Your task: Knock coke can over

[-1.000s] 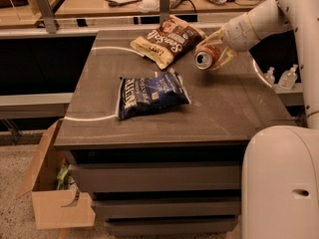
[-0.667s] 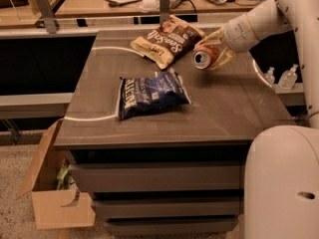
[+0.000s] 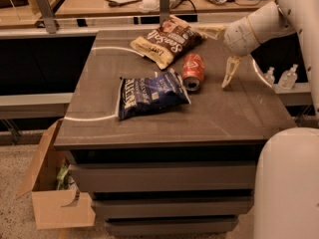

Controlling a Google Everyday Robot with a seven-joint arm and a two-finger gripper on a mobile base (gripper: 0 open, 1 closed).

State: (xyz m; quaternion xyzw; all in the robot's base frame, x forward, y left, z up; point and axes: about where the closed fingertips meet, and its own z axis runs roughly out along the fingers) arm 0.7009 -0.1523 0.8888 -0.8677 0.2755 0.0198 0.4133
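Observation:
The coke can [image 3: 193, 69], red-orange with white script, lies on its side on the grey table [image 3: 234, 113]. Its silver top faces the front edge. It rests between the blue chip bag [image 3: 149, 93] and the brown-and-cream chip bag [image 3: 167, 41], touching the blue bag's right corner. My gripper [image 3: 227, 81] hangs a little to the right of the can, fingers slanting left and down over the tabletop. It is open, empty and apart from the can.
An open cardboard box [image 3: 55, 193] stands on the floor at the table's left. Two small bottles [image 3: 281, 76] sit on a ledge beyond the table's right edge. A desk with papers runs behind the table. My white base [image 3: 286, 183] fills the lower right.
The can was held nearly on its side in my gripper near the brown bag. It now lies on its side further left and forward. My gripper has let go and drawn away to the right.

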